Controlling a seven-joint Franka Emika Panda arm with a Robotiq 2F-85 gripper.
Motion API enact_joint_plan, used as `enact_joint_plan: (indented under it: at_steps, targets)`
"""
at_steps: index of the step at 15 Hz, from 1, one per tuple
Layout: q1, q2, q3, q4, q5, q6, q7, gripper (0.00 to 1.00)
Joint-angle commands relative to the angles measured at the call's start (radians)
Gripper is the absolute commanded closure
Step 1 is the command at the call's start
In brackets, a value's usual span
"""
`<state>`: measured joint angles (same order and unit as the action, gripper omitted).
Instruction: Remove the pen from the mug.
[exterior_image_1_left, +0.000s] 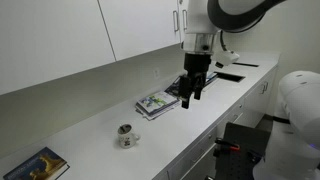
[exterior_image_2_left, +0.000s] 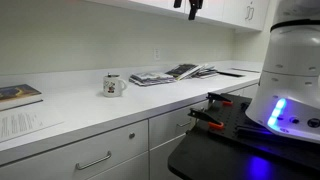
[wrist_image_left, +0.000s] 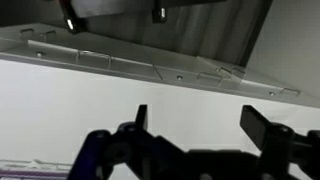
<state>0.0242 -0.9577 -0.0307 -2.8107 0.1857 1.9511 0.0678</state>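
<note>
- Mug (exterior_image_1_left: 125, 135): a small white cup with dark markings, standing upright on the white table (exterior_image_1_left: 90, 125). It shows in both exterior views, and nothing touches it.
- Pen: the mug's mouth looks dark. At this size a pen cannot be told apart from that dark inside.
- Claw (exterior_image_1_left: 192, 92): hangs in the air well apart from the mug and higher than it, pointing down at the table. In an exterior view it sits at the very top edge (exterior_image_2_left: 193, 8), far above the mug.
- Claw state: in the wrist view the two dark fingers (wrist_image_left: 140, 118) stand spread wide, with only the white table between them. The claw holds nothing.
- Magazines (exterior_image_1_left: 158, 102): a loose flat pile on the table near the mug, on the side toward the claw. The claw hangs by their middle.
- Book (exterior_image_1_left: 40, 165): lies flat on the table, on the side of the mug away from the magazines and well apart from it.
- Paper sheet (exterior_image_2_left: 25, 123): lies flat in front of the book, farther from the mug than the book.
</note>
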Motion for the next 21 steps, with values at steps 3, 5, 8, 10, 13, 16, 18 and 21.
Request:
enact_joint_plan:
  at_steps: [3,5,8,10,13,16,18,21]
  targets:
    - [-0.012,0.009,0.010,-0.021,0.008,-0.007,-0.008,0.00]
    - [-0.012,0.009,0.010,-0.021,0.008,-0.007,-0.008,0.00]
    - [-0.006,0.028,0.013,-0.013,0.017,0.018,-0.008,0.00]
    - [0.001,0.071,0.041,-0.006,0.024,0.106,0.010,0.00]
    - [0.011,0.197,0.112,-0.005,0.021,0.289,0.068,0.00]
    - [-0.007,0.430,0.202,0.049,-0.009,0.517,0.195,0.00]
    - [-0.044,0.584,0.257,0.103,-0.062,0.643,0.298,0.00]
    - [-0.125,0.809,0.303,0.219,-0.224,0.753,0.462,0.00]
